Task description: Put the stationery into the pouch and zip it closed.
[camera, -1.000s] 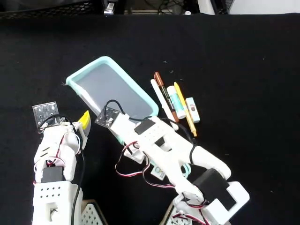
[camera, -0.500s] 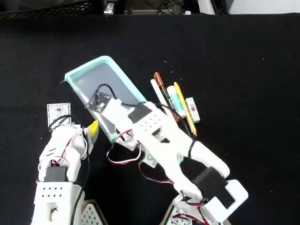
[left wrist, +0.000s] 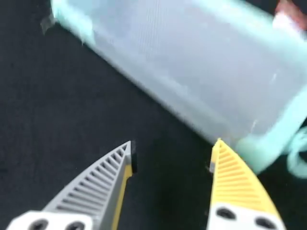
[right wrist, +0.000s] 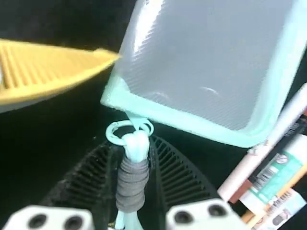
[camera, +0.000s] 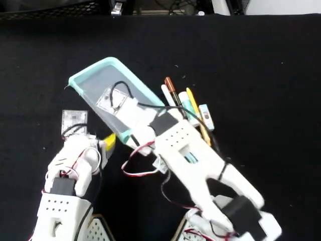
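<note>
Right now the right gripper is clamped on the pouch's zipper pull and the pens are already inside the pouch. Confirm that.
Two things are wrong. The right gripper is clamped on the pouch's strap, not its zipper pull, and the pens are not inside the pouch. They lie on the black table beside its long edge, as the high view shows.

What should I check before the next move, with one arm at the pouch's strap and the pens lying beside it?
1. Right end effector shut on the zipper pull: not ok, it holds the pouch's strap.
2. Left end effector open: ok.
3. Left end effector gripping the pouch to brace it: not ok, nothing sits between its fingers.
4. Stationery inside the pouch: not ok, it lies on the table alongside.
5. Pouch mouth open wide enough: cannot tell.
</note>
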`<state>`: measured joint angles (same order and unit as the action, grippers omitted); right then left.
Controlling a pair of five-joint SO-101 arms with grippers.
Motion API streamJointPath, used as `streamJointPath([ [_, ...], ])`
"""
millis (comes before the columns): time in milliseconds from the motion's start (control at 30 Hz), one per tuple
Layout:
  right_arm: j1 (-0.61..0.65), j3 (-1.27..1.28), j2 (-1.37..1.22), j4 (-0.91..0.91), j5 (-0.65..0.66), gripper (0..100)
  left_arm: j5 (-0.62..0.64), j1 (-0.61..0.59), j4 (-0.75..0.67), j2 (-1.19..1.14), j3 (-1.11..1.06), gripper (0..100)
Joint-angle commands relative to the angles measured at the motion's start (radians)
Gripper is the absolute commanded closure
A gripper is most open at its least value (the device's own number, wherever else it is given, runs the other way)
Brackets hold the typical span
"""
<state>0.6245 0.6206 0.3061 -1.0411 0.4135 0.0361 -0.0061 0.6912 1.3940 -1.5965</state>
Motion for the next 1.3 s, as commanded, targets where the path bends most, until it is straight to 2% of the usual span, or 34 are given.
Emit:
streamJointPath([
  [0, -0.015, -0.001, 0.065, 0.028, -0.006, 98.7, -0.002, 0.012, 0.068, 0.006, 0.09, 73],
  [233, -0.015, 0.001, 0.065, 0.029, -0.006, 98.7, 0.038, 0.015, 0.064, 0.008, 0.113, 71],
  [333, -0.015, 0.005, 0.065, 0.043, -0.009, 98.7, 0.048, 0.058, 0.078, 0.008, 0.133, 71],
  [467, -0.015, 0.005, 0.065, 0.041, -0.008, 98.7, 0.052, 0.122, 0.137, 0.008, 0.166, 71],
  [567, -0.015, 0.005, 0.065, 0.041, -0.009, 98.7, 0.097, 0.128, 0.152, 0.008, 0.189, 71],
  [800, -0.015, 0.005, 0.065, 0.041, -0.009, 98.7, 0.106, 0.154, 0.258, 0.008, 0.265, 71],
  [1000, -0.015, 0.005, 0.065, 0.035, -0.011, 98.7, 0.106, 0.157, 0.255, 0.008, 0.262, 71],
  [1100, -0.015, 0.005, 0.067, 0.032, -0.012, 98.7, 0.1, 0.154, 0.184, 0.008, 0.206, 71],
  [1267, -0.011, 0.004, 0.074, 0.008, -0.011, 98.7, 0.086, 0.145, -0.049, 0.008, 0.056, 71],
])
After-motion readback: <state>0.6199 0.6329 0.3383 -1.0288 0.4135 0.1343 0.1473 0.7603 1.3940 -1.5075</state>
